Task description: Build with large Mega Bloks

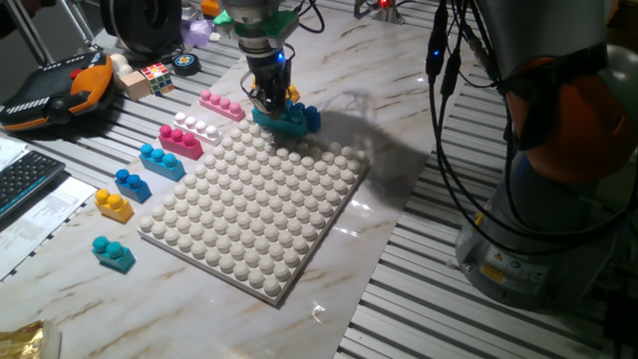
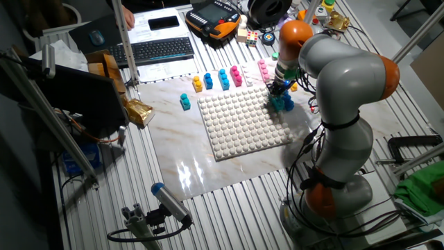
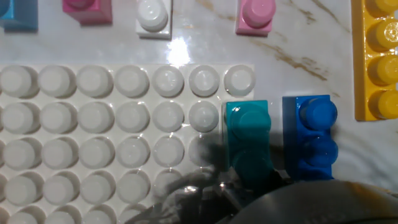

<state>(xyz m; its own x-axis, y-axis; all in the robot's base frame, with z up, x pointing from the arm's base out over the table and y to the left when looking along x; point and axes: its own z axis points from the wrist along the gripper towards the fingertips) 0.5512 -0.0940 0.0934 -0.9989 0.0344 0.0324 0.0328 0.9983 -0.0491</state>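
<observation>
Hanging straight down over the far edge of the white baseplate (image 1: 254, 209), the gripper (image 1: 271, 104) had its jaws pinching a teal block (image 1: 281, 121) that sat at that edge, with a blue block (image 1: 307, 116) a small gap away from it on the side away from the plate. No brand name or writing could be read on any brick or on the arm; a yellow label low on the robot base (image 1: 492, 261) was too small to make out.

Left of the jaws in the one fixed view, loose bricks lay in a line on the tabletop (image 1: 399, 130) beside the plate: a teal two-stud block (image 1: 114, 252), a yellow block (image 1: 114, 204), a small blue block (image 1: 132, 184), a longer light-blue block (image 1: 161, 161), a magenta block (image 1: 179, 140), a white block (image 1: 199, 129) and a pink block (image 1: 221, 105). In the hand view, a long yellow block (image 3: 379, 56) lay to the right of the jaws, past the blue one.

The arm's grey links curved up and over from an orange-banded joint, wrist vertical.

The tabletop was a marbled white sheet over slotted aluminium rails. Farther left sat a keyboard (image 2: 158, 49), an orange-and-black pendant (image 1: 55, 90) and a small puzzle cube (image 1: 156, 78).
</observation>
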